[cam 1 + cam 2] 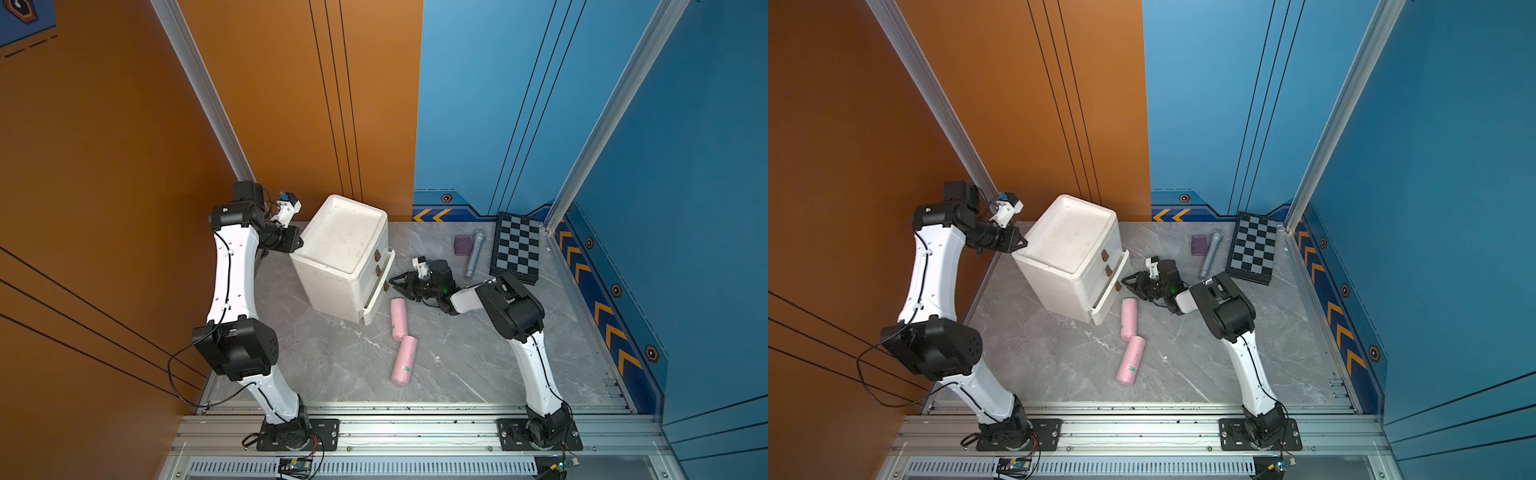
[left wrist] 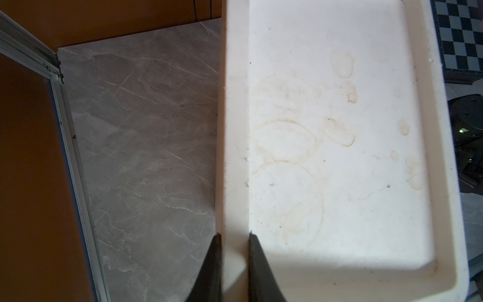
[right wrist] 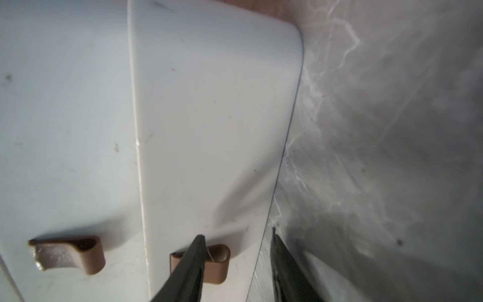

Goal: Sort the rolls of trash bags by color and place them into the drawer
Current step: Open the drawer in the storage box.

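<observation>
Marble table – pink roll, second pink roll loose before drawer unit, not yet inside; left gripper pinches its top rim; right gripper, jaws apart, at bottom drawer pull tab – drawer barely open.

1. A white drawer cabinet with three brown pull tabs is stood upright on the surface; its lowest drawer is pulled slightly out.
2. A pale pink roll is laid just beside that drawer.
3. A second pink roll, labelled, is laid end to end with it, slightly angled.
</observation>
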You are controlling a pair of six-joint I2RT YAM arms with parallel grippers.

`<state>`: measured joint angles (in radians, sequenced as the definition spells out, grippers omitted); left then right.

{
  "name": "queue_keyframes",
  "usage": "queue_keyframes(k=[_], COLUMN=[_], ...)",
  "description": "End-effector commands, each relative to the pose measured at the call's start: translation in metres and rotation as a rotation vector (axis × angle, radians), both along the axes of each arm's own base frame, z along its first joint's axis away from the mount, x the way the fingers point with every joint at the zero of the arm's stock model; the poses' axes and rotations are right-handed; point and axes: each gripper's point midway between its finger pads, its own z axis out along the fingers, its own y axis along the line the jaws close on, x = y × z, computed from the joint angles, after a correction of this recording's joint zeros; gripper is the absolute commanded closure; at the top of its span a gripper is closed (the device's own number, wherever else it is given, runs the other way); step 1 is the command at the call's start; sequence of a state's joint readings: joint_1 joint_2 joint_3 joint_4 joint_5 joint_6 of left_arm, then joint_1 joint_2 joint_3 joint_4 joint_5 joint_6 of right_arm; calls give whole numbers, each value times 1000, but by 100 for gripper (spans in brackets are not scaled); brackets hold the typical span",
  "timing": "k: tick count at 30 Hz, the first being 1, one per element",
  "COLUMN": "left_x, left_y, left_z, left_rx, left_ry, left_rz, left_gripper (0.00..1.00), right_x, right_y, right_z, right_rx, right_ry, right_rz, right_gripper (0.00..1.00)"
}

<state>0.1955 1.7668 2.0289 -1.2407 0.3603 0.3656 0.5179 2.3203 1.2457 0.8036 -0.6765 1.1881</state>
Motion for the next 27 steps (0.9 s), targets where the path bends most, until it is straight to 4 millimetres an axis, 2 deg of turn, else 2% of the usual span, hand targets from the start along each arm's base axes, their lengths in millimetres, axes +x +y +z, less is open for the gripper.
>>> queue_keyframes(k=[1, 8, 20, 27], left_x=[-29, -32, -36, -36], left_y=[-30, -31, -32, -33], left_z=[-12, -10, -12, -13], left_rx=[-126, -129, -118, -115], left_ry=[125, 121, 119, 122], left_rz=[-51, -54, -55, -58], left_gripper=[100, 100, 100, 100], right_x=[1, -6, -12, -25], right_y=[5, 14, 22, 24], right_z=[3, 8, 36, 34], right_rx=[59, 68, 187, 211], right_ry=[3, -4, -10, 5], right_rz=[-24, -15, -47, -51], right_gripper=[57, 58, 59, 60])
